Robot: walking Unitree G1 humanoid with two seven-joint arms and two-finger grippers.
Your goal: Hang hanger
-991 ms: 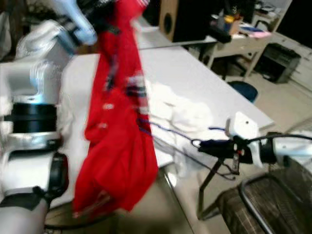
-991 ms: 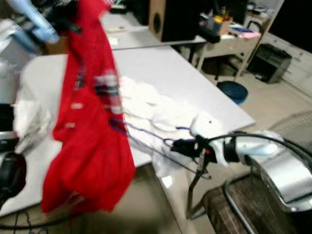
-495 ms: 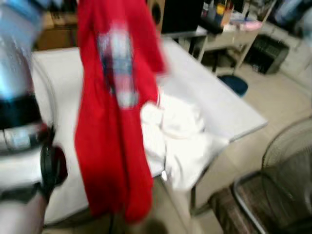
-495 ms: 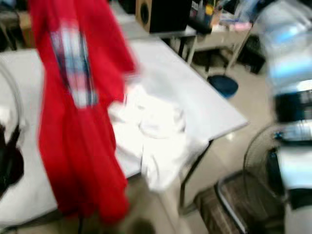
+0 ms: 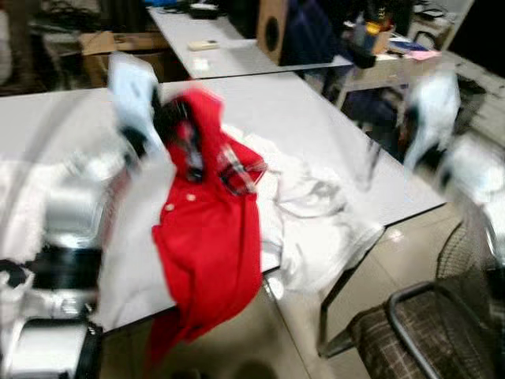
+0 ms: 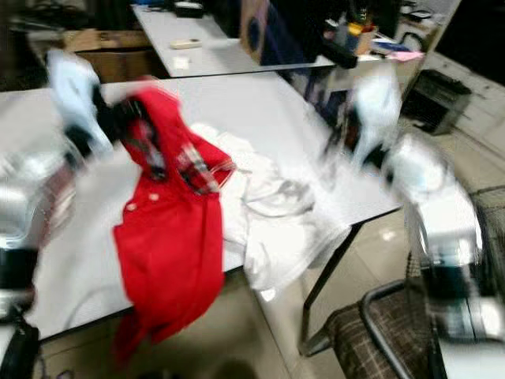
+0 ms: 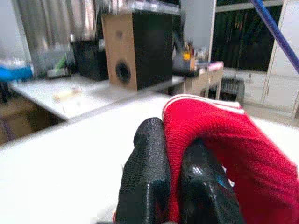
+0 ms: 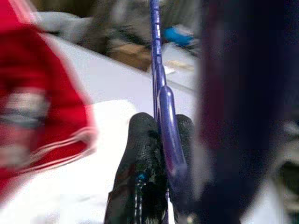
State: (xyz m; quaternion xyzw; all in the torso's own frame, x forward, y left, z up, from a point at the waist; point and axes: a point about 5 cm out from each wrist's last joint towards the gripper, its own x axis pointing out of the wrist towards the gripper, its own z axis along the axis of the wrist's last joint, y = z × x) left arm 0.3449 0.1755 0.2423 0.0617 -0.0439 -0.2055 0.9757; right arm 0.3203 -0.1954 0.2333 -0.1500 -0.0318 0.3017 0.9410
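The left end effector (image 7: 163, 186) was clamped on the red shirt (image 5: 207, 245), draped over the desk (image 5: 316, 118) edge. The right end effector (image 8: 161, 140) gripped the purple hanger (image 8: 161, 93), its long axis running straight out beyond the fingertips, right of the shirt.

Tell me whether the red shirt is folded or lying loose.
Loose. The red shirt sprawls crumpled on the white table, its lower part over the near edge, while the left gripper pinches its collar.
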